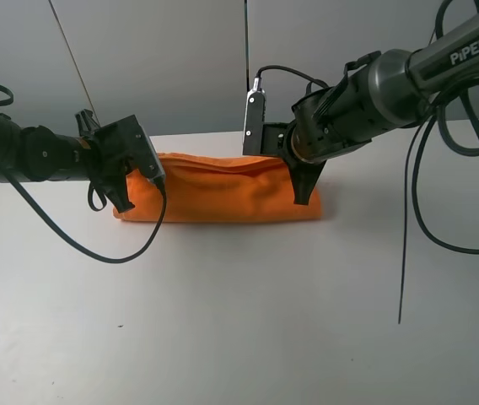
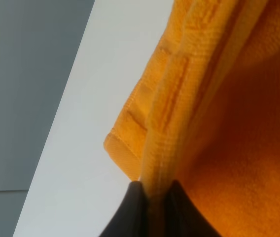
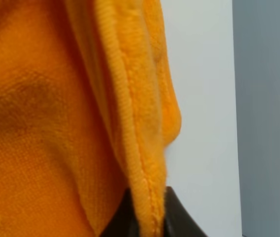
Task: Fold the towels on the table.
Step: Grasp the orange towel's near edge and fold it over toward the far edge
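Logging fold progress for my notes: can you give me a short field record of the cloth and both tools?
cloth: orange, doubled into a long strip, lying on the table
left tool: shut on the cloth's hemmed edge, left end
right tool: shut on the hemmed edge, right end

one orange microfibre towel (image 1: 223, 192) is counted, and one white table (image 1: 239, 321). two black arms are counted, the left arm (image 1: 29, 153) and the right arm (image 1: 391, 84). two grippers are counted, the left gripper (image 1: 126, 205) and the right gripper (image 1: 304, 199).
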Tool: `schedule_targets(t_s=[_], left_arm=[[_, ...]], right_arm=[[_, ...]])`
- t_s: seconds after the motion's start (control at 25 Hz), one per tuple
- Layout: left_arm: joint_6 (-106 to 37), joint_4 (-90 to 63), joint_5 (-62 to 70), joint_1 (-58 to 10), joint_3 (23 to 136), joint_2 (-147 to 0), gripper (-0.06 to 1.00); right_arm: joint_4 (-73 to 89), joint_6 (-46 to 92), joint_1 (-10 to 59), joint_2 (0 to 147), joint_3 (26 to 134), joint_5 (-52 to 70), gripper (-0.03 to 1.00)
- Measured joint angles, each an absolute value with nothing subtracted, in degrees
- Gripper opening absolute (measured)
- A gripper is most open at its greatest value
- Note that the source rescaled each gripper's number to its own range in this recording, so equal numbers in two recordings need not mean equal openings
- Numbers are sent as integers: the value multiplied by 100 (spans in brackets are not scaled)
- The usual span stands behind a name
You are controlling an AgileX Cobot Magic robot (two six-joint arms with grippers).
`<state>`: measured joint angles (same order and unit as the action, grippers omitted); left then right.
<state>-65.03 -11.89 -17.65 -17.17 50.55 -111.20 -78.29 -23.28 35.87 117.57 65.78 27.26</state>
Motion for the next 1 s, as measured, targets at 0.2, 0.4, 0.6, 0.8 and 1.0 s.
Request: schedule_targets(t_s=[0.2, 0.4, 0.6, 0.8, 1.0], left_arm=[[-6503, -1193, -1895, -1717, 5055, -11155, 2], [-6503, -1193, -2093, -1717, 5055, -11155, 38], [-6503, -1193, -2399, -1717, 5055, -11155, 82], [-6503, -1272, -2417, -1717, 5055, -11106, 97], [-6503, -2656, -1781, -1717, 5176, -10856, 97]], right_arm=[[-7829, -2328, 3587, 11757, 6578, 2678, 0], [-7842, -2358, 3587, 11757, 6578, 2669, 27], [-8272, -2706, 3587, 11761, 6578, 2858, 72], [-8817, -3581, 3587, 11761, 6578, 3565, 94], [-8028, -4668, 3554, 11385, 6578, 3754, 99]])
